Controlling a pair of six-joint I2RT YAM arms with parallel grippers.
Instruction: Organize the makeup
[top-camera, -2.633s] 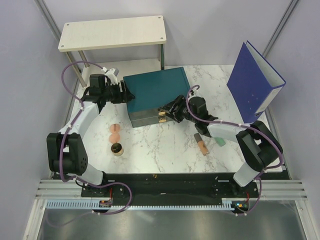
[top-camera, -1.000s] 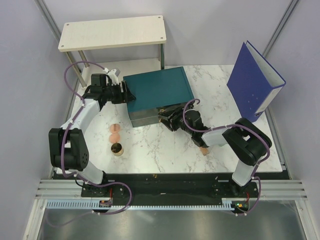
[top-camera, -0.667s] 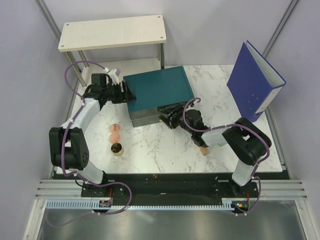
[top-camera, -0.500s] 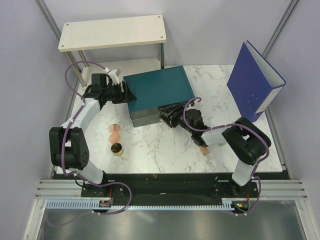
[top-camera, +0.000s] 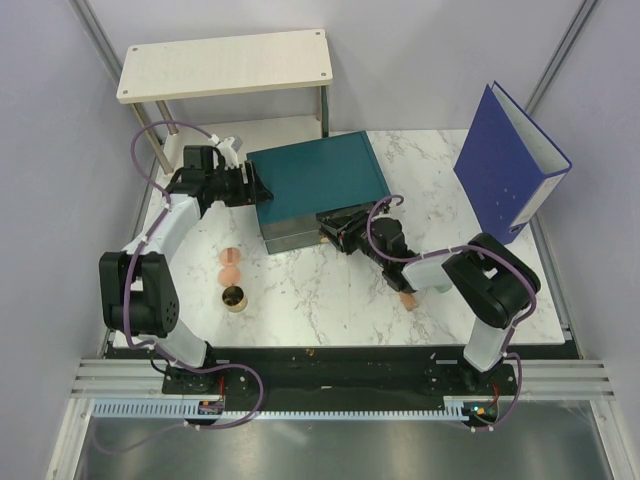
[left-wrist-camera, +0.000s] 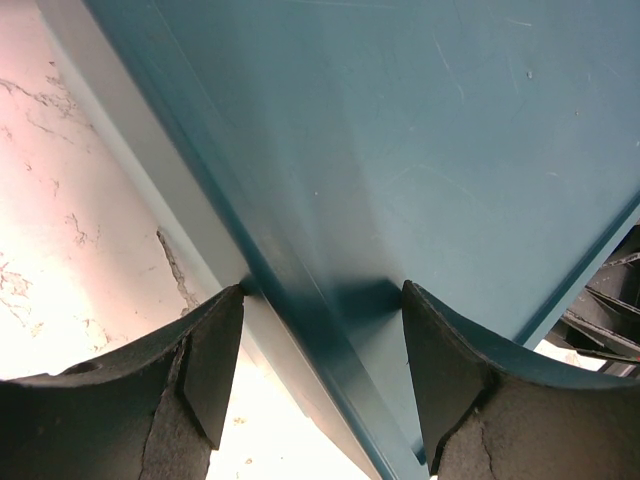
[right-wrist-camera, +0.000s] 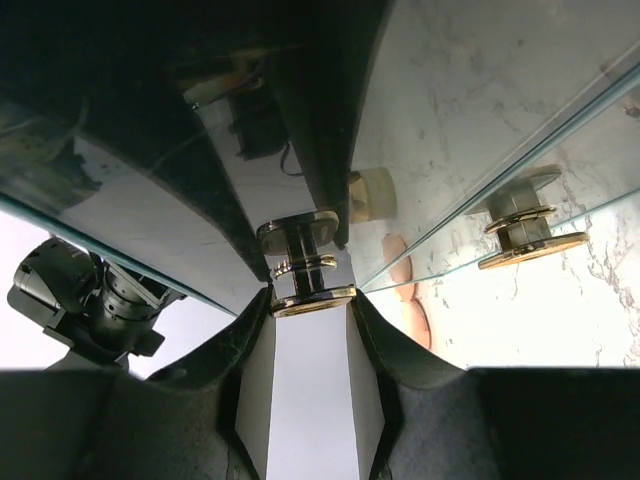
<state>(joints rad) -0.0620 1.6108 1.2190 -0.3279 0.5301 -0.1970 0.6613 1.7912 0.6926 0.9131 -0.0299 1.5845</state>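
The teal drawer box (top-camera: 312, 182) stands mid-table. My left gripper (top-camera: 249, 188) is open, its fingers astride the box's left top edge (left-wrist-camera: 322, 300). My right gripper (top-camera: 334, 236) is at the box front, shut on a gold handle (right-wrist-camera: 300, 229); in the right wrist view the gripper (right-wrist-camera: 310, 308) pinches the knob. Two peach-pink discs (top-camera: 230, 266) and the gold-rimmed dark pot (top-camera: 235, 297) lie on the marble at front left. The tan stick (top-camera: 406, 297) shows partly under my right arm. The mint-green tube is hidden.
A blue ring binder (top-camera: 510, 165) stands at the right. A white shelf (top-camera: 225, 65) stands at the back left. A second gold handle (right-wrist-camera: 528, 238) sits below the gripped one on the glossy drawer front.
My right gripper moved a little forward to the box front and closed on the gold handle. The left gripper has stayed at the box's left edge.
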